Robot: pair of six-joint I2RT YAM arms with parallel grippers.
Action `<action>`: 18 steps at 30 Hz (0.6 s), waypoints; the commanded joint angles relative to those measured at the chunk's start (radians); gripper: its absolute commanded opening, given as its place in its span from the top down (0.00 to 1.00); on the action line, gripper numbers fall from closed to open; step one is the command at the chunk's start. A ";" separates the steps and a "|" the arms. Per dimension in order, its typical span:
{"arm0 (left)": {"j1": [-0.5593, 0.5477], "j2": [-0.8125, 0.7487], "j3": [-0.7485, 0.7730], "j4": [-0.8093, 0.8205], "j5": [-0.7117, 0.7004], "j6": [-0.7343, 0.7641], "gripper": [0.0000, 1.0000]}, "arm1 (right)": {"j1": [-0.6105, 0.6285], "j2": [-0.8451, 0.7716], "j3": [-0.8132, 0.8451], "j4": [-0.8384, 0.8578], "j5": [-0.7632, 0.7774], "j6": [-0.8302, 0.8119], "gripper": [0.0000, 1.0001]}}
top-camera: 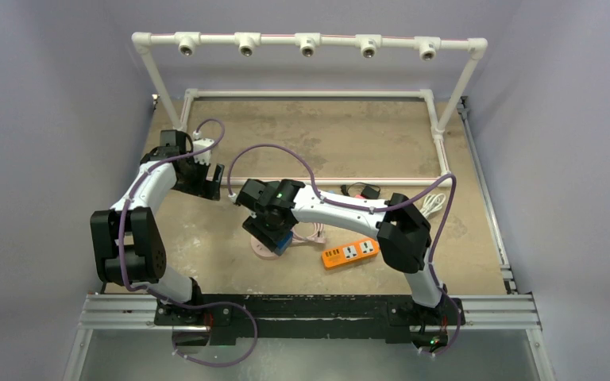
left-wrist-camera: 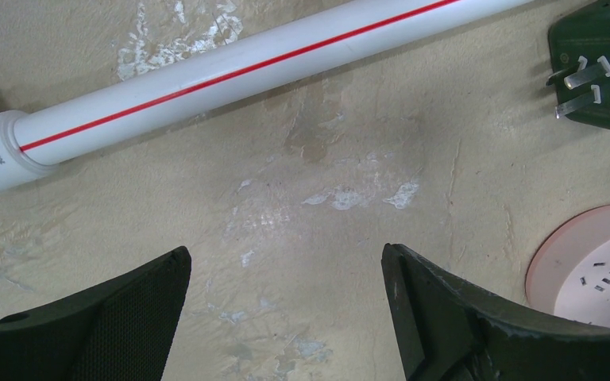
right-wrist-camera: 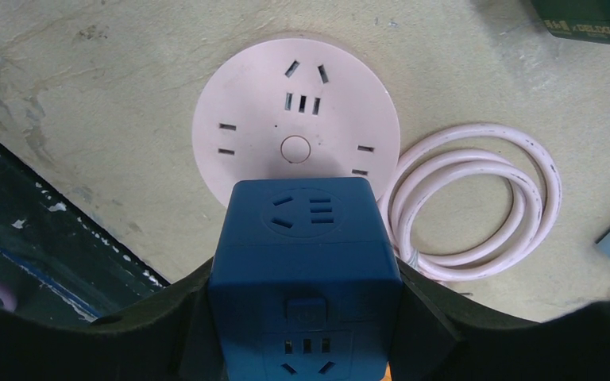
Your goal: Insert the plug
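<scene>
The plug, a blue cube adapter point(right-wrist-camera: 306, 262) with socket faces, sits between the fingers of my right gripper point(right-wrist-camera: 306, 279), which is shut on its two sides. Its prongs are hidden underneath. It hangs over the right rim of a round pink socket hub point(right-wrist-camera: 286, 119) lying flat on the table. From above, the cube point(top-camera: 283, 242) shows under the right gripper point(top-camera: 274, 230), over the pink hub point(top-camera: 262, 251). My left gripper point(left-wrist-camera: 286, 262) is open and empty above bare table, to the left point(top-camera: 214, 181).
A dark green adapter point(left-wrist-camera: 604, 63) with bare prongs lies beyond the hub. The hub's pink cord point(right-wrist-camera: 476, 206) is coiled to its right. An orange power strip point(top-camera: 351, 253) and a white cable point(top-camera: 435, 204) lie further right. A white pipe frame point(left-wrist-camera: 230, 71) borders the work area.
</scene>
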 commanded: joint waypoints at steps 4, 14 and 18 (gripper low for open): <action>0.004 -0.035 -0.002 0.008 -0.003 0.023 0.11 | 0.011 -0.004 -0.005 0.030 0.018 0.000 1.00; 0.003 -0.038 -0.003 0.008 -0.008 0.024 0.11 | 0.025 -0.008 -0.021 0.035 0.006 0.007 1.00; 0.003 -0.040 -0.003 0.010 -0.008 0.023 0.12 | 0.026 -0.008 -0.030 0.039 0.006 0.010 1.00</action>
